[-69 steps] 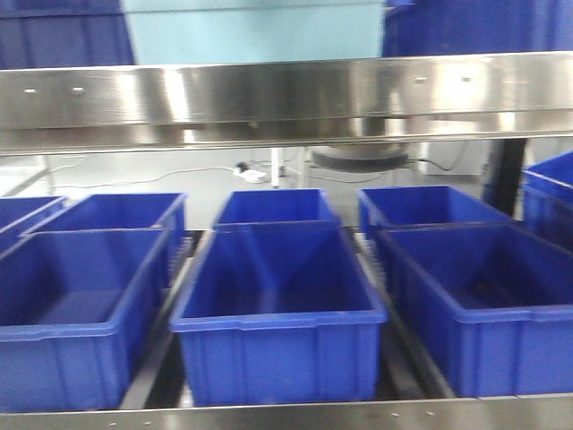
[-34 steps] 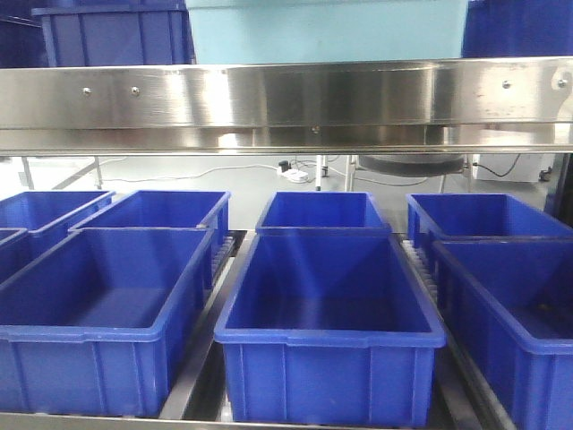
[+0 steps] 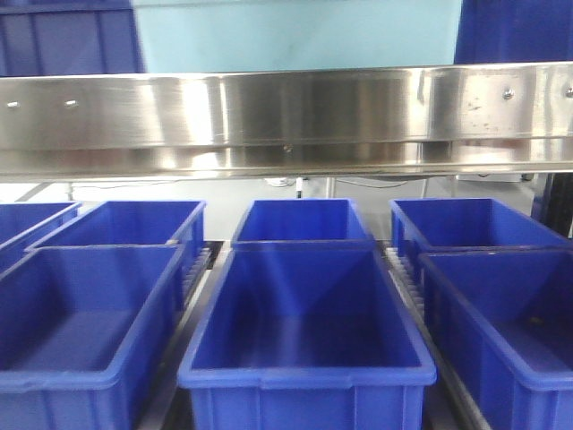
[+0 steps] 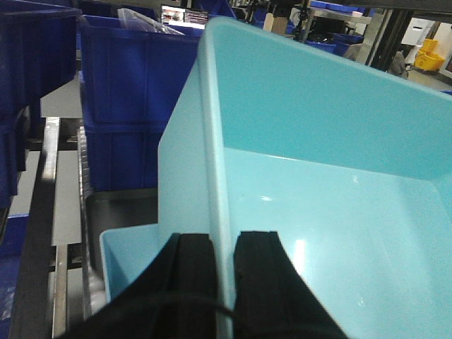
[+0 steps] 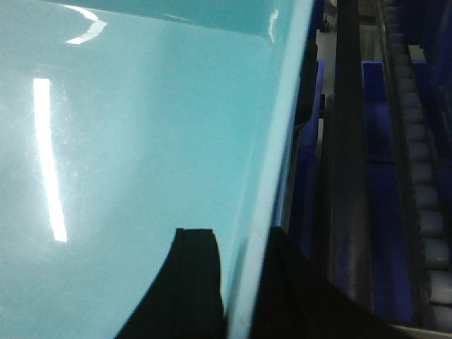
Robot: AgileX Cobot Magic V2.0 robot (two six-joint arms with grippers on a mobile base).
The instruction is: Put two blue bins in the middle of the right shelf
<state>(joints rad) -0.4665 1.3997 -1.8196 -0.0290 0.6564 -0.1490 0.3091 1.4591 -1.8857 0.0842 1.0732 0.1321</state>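
My left claw is clamped on the side wall of the pale light-blue bin, one finger inside and one outside. A second pale-blue rim shows just beneath, beside the outer finger. My right claw pinches the opposite wall the same way. On the front camera the bin sits above the shiny steel rail, between darker bins; I cannot tell whether it rests on that tier. Open royal-blue bins line the level below.
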